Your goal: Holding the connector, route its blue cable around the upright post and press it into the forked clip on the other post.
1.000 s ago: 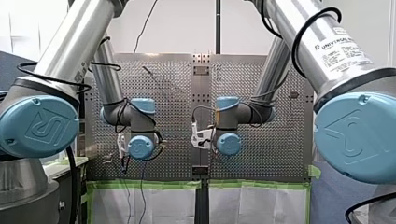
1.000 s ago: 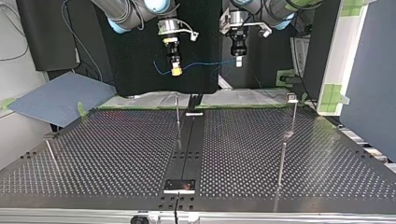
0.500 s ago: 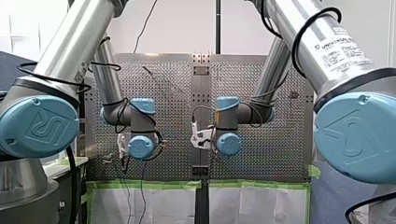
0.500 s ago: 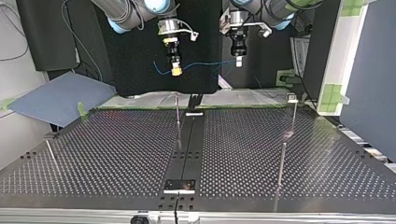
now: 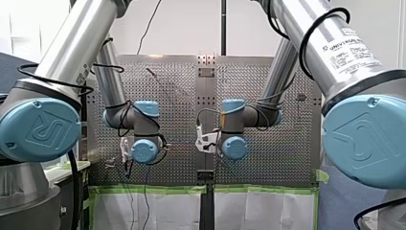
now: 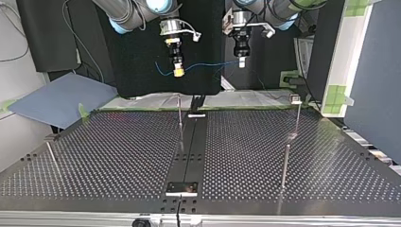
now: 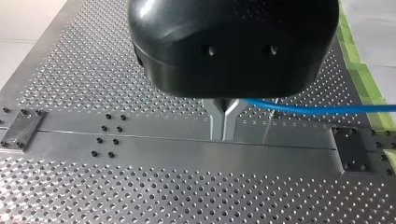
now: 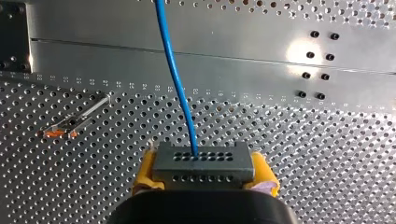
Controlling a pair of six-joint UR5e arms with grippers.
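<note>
cable gripped at two points, high over the board, routing not yet begun

my right gripper [image 6: 178,72] clamps the dark grey multi-hole connector block [image 8: 204,161] between its yellow pads. the thin blue cable [image 8: 182,100] runs from it across to my left gripper [image 7: 223,133], whose metal fingers are pinched together on it. both hang well above the perforated metal table [image 6: 118,156], apart from every post. to do this well, i judge the span should be held lightly taut and brought down low enough to meet the thin upright metal post [image 6: 179,118] at the table's middle. the connector hand should lead the wrap. the line should then be laid square over the small-headed post [image 6: 297,116] at the top view's right (its fork is too small to make out) and pressed straight down, without tugging at the connector joint.
</note>
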